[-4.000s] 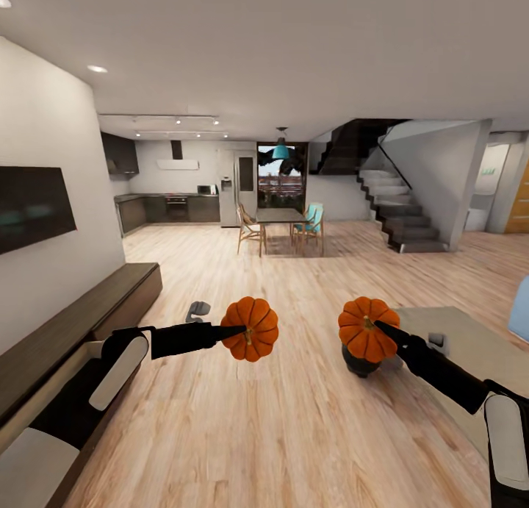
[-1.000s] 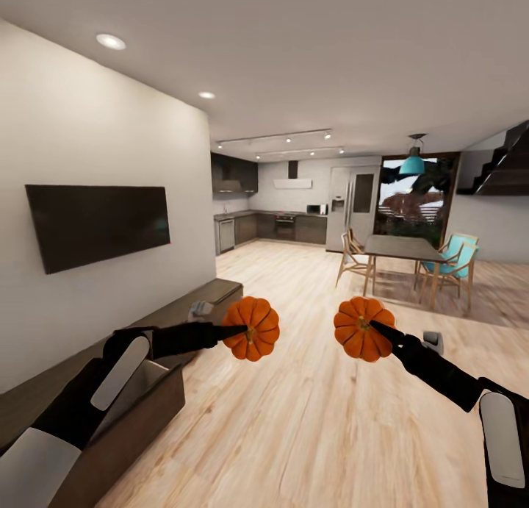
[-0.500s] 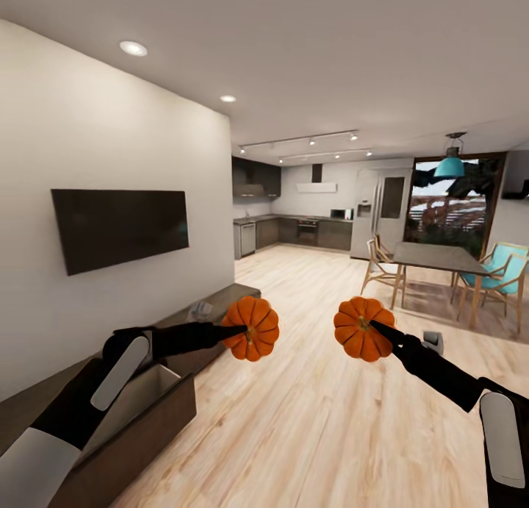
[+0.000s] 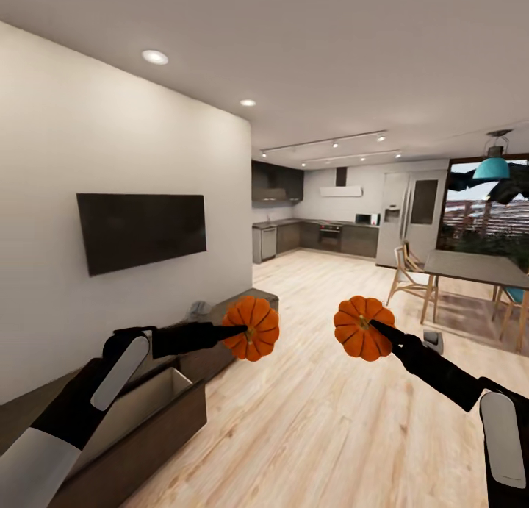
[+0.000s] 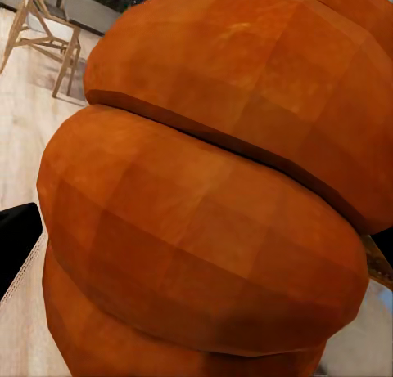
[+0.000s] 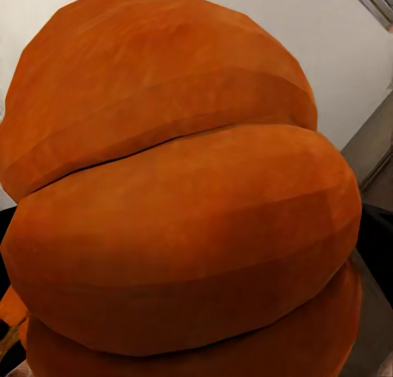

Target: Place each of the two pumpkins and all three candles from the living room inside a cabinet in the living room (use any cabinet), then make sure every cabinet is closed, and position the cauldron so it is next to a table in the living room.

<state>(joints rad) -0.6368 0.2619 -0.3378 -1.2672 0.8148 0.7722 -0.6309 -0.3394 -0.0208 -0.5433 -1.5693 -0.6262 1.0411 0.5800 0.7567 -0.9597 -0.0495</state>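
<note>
Open drawer [image 4: 158,398] gapes unobstructed below the left claw [image 4: 242,331].

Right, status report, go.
Left pincer shut on left pumpkin; right pincer shut on right pumpkin. Cabinet drawer open beneath left arm. Nothing blocking it.

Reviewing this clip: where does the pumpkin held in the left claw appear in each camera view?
Head view: the left-hand pumpkin sits left of centre, on the tip of the left claw, above the open cabinet drawer.
Left wrist view: the same pumpkin, close up, orange ribs across most of the frame.
Right wrist view: that orange mass is the other pumpkin.
Shared landmark: the wooden dining chair.
</note>
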